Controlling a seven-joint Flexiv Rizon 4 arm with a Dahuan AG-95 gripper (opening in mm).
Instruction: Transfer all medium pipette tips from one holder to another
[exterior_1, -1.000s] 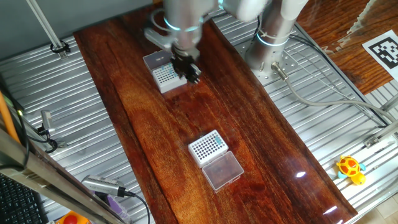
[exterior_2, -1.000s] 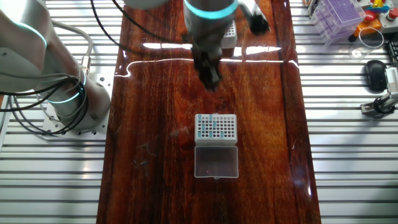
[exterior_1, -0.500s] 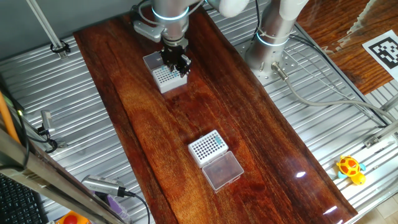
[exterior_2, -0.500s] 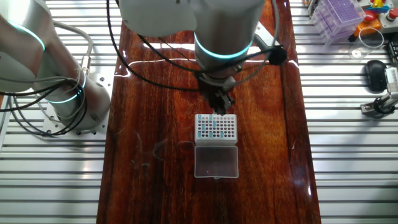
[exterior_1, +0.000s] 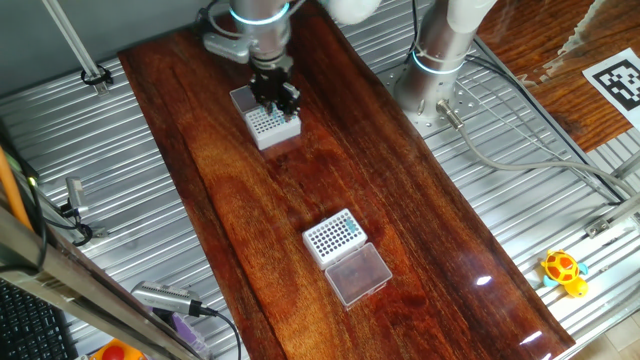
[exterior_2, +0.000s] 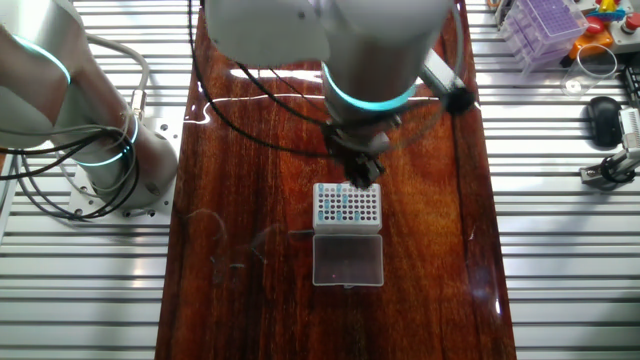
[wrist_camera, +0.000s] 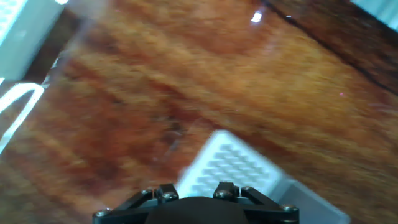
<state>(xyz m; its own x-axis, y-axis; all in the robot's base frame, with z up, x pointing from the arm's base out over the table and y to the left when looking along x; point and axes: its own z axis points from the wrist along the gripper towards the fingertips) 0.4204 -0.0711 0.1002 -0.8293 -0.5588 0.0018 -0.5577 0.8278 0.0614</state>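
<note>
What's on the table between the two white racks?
Nothing. In the fixed view showing both, only bare table lies between the rack under the gripper and the rack with bold holes.

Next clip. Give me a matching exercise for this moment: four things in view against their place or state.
Things:
1. claw
2. fine-dotted rack
3. dark-holed rack
4. yellow toy

Places or states:
A. on the metal slats
B. holds teal tips
C. mid-table, nothing above it
D. poised above a rack

Pairs: 1-D, 2-B, 3-C, 4-A
</note>
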